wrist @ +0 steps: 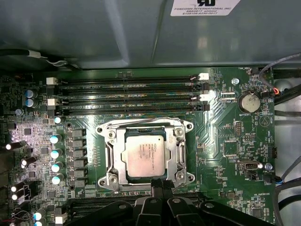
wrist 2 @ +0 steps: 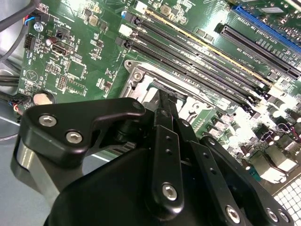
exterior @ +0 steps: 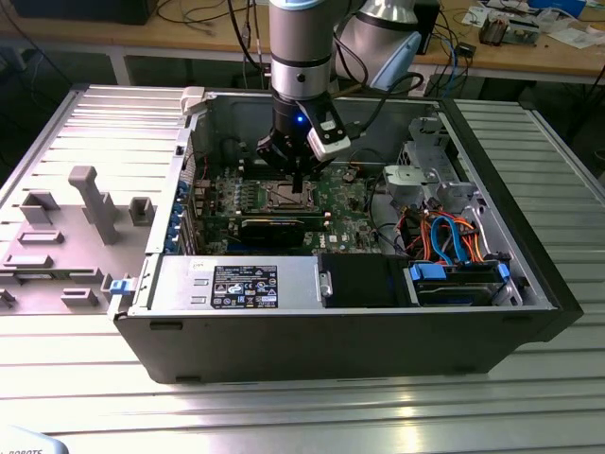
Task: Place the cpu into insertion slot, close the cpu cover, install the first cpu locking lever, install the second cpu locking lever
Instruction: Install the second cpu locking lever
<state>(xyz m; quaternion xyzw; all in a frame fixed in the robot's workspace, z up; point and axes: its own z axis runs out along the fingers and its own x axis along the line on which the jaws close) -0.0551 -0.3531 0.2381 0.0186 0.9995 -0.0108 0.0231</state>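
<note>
One cpu (wrist: 146, 157) lies flat, top up, square in the insertion slot (wrist: 109, 180); the clenched gripper (wrist: 162, 184) grasps nothing.

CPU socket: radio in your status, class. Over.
Fingers together at the insertion slot rim. The cpu seated, the cpu cover down around it. Nothing in the way.
</note>
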